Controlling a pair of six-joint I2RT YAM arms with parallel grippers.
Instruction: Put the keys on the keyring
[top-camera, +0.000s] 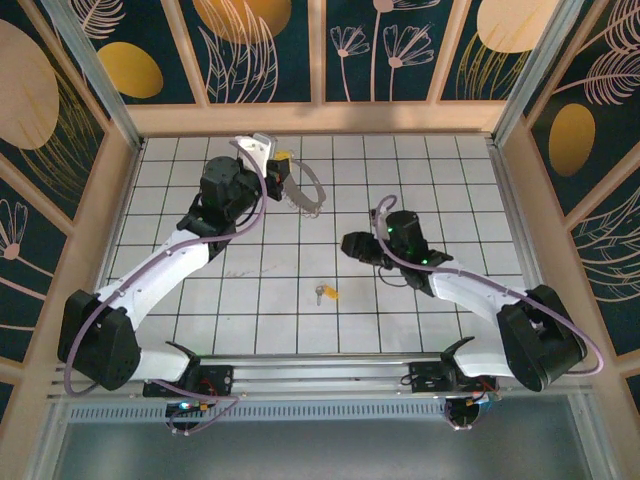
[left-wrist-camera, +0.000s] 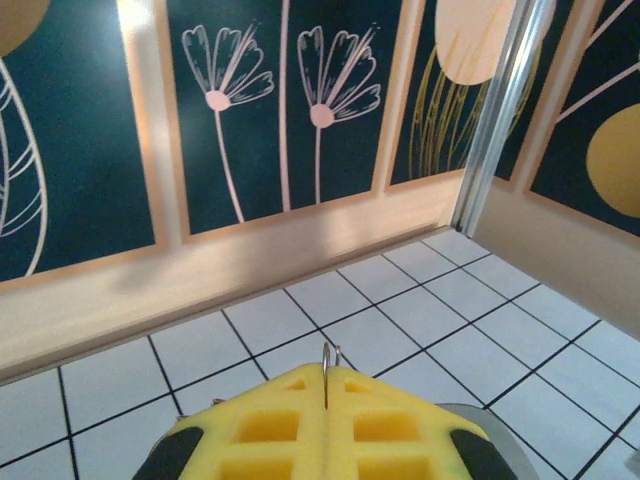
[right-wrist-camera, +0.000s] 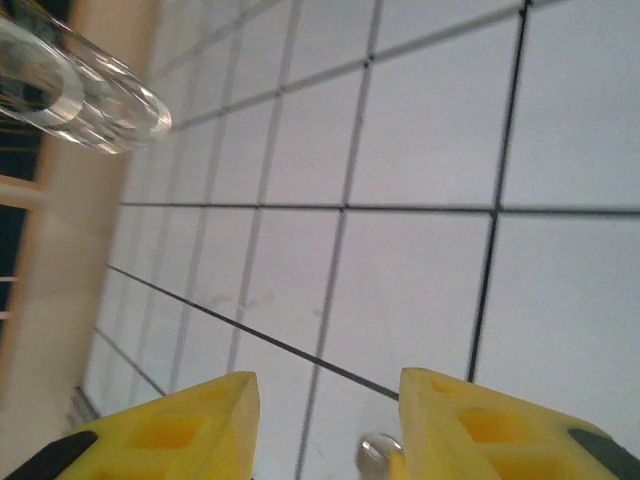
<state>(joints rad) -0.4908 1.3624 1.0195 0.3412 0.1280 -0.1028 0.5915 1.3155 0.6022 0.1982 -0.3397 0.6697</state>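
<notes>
One key (top-camera: 322, 293) lying crosswise, tag (top-camera: 331, 294) rightward, left fingers (left-wrist-camera: 270, 425) pinching keyring (top-camera: 295, 197), right fingers (right-wrist-camera: 180, 435) spread.

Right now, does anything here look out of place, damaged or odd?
Nothing looks damaged or spilled. The tiny silver key with a yellow-orange tag lies alone on the white tiled table, apart from the broad grey keyring, which the left claw pinches farther back. That fits an unfinished task.

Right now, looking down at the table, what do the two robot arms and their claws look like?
The left arm and right arm have smooth white shells, bulky black joints and a lilac cable looping alongside. The left gripper and right gripper have yellow fingers moulded with square recesses.
</notes>
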